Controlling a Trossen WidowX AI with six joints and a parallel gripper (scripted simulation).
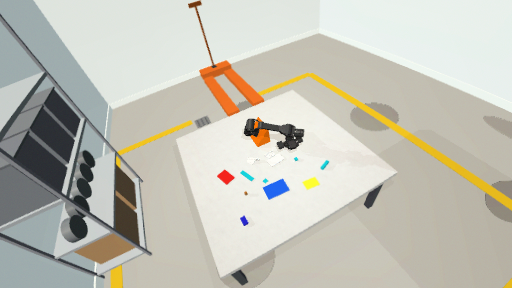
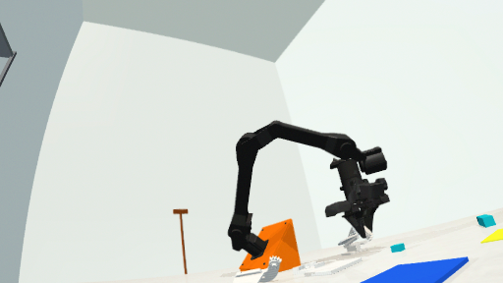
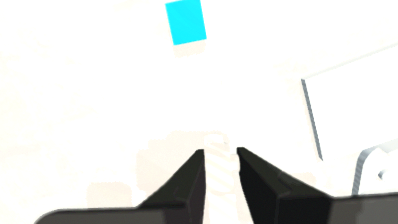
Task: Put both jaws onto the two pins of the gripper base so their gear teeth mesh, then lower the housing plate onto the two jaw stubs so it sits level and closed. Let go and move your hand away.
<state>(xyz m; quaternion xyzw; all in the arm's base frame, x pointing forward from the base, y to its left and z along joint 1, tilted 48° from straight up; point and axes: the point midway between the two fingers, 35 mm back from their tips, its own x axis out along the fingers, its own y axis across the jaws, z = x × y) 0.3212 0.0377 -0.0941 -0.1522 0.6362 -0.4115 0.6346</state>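
Note:
My gripper (image 2: 364, 234) (image 3: 221, 151) points down and is shut on a white jaw (image 3: 220, 172), low over the table. The jaw's pale body runs down between the fingers in the wrist view; its lower end is cut off. Another white part stands just below it in the exterior view, partly merged with it; I cannot tell whether they touch. A second white toothed piece (image 2: 273, 267) stands near the arm's foot. A flat white plate (image 3: 357, 105) (image 2: 336, 266) (image 1: 275, 160) lies right of the fingers in the wrist view. A rounded white piece with a hole (image 3: 369, 172) lies beside it. Pins and mesh are not clear.
A small cyan block (image 3: 186, 22) (image 2: 397, 248) (image 1: 296, 159) lies near the gripper. The orange wedge (image 2: 290, 248) (image 1: 261, 139) is at the arm's foot. A blue plate (image 1: 276, 189) (image 2: 418, 272), a yellow plate (image 1: 311, 183) and a red plate (image 1: 225, 177) lie farther forward.

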